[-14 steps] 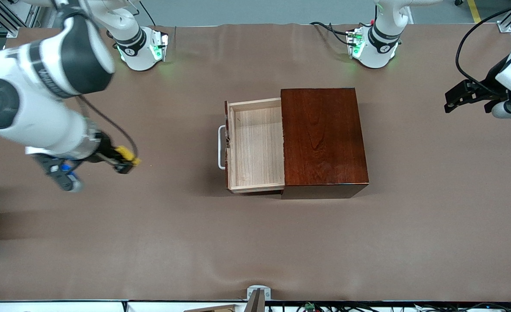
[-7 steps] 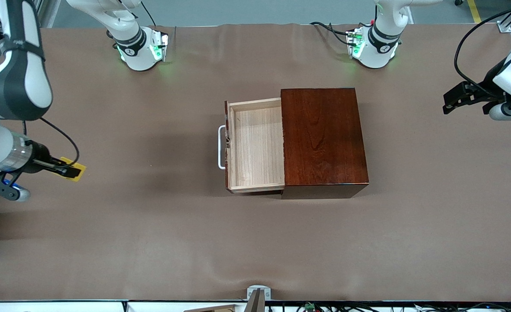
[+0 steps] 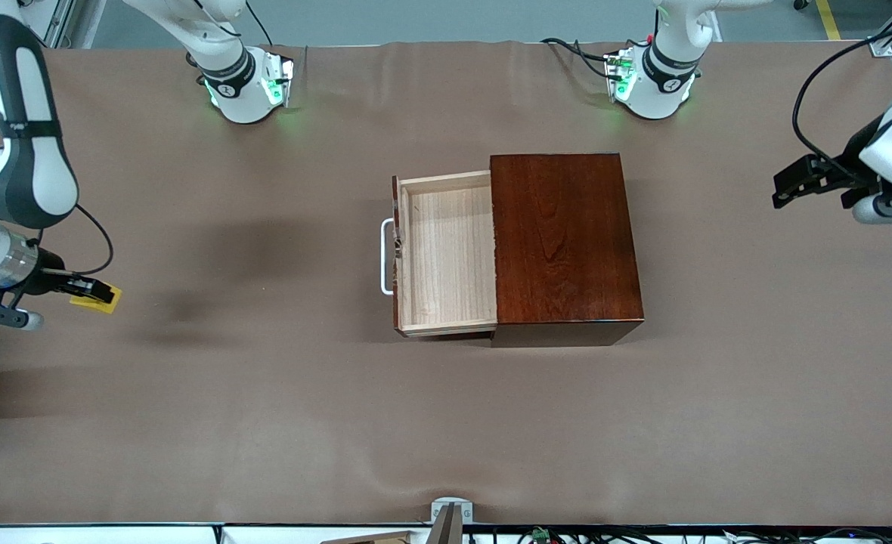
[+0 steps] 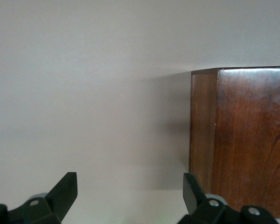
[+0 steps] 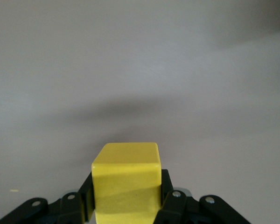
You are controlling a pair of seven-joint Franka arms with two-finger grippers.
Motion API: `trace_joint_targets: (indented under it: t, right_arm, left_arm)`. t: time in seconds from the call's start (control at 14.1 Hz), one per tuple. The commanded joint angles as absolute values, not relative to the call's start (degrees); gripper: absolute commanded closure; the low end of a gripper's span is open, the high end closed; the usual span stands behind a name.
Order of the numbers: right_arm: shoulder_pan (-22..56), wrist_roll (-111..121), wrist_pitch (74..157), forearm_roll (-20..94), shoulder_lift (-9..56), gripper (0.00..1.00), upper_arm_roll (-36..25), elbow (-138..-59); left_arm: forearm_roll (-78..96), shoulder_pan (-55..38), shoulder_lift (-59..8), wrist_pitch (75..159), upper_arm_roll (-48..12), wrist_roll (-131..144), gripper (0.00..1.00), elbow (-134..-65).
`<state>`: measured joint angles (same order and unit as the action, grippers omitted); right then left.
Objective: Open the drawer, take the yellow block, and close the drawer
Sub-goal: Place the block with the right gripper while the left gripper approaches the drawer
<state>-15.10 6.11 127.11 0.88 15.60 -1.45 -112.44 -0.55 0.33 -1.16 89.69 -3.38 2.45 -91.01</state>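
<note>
Right tool (image 3: 92, 289), clenching block (image 3: 97, 299), carried farther from emptied drawer (image 3: 446, 253), apparently for set-down; left tool (image 4: 130, 196) released, waiting.

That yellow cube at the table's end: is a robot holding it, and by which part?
Yes. The right tool pinches the yellow cube by two opposite side faces, over the table's right-arm end. The left tool is open and holds nothing.

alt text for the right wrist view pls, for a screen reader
The right gripper is shut on the yellow block, which sits between its black fingers above the bare brown table. A soft shadow lies on the table under it.
</note>
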Motion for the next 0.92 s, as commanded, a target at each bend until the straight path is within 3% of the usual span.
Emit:
trace_joint_targets:
  t: [0.0,0.43,0.78,0.85]
  right_arm:
    - [-20.4,12.9,131.7,1.1,19.1,0.94,-0.1,-113.5]
    - [-24.9,20.8,146.3,1.1,21.1,0.93,-0.2,-123.9]
    - [-26.8,26.6,148.1,1.0,23.7,0.91,-0.2,-124.0]
    - [-26.9,26.6,148.0,1.0,23.7,0.87,-0.2,-123.8]
  left_arm:
    - [1.9,3.1,-5.2,88.6,-3.4,1.9,0.00,-88.5]
    - [3.0,1.2,-10.7,88.6,-4.6,16.1,0.00,-88.8]
    - [2.6,-4.0,-14.9,90.3,-4.6,28.4,0.00,-88.8]
    - [3.0,-4.0,-14.9,90.9,-4.6,29.6,0.00,-88.7]
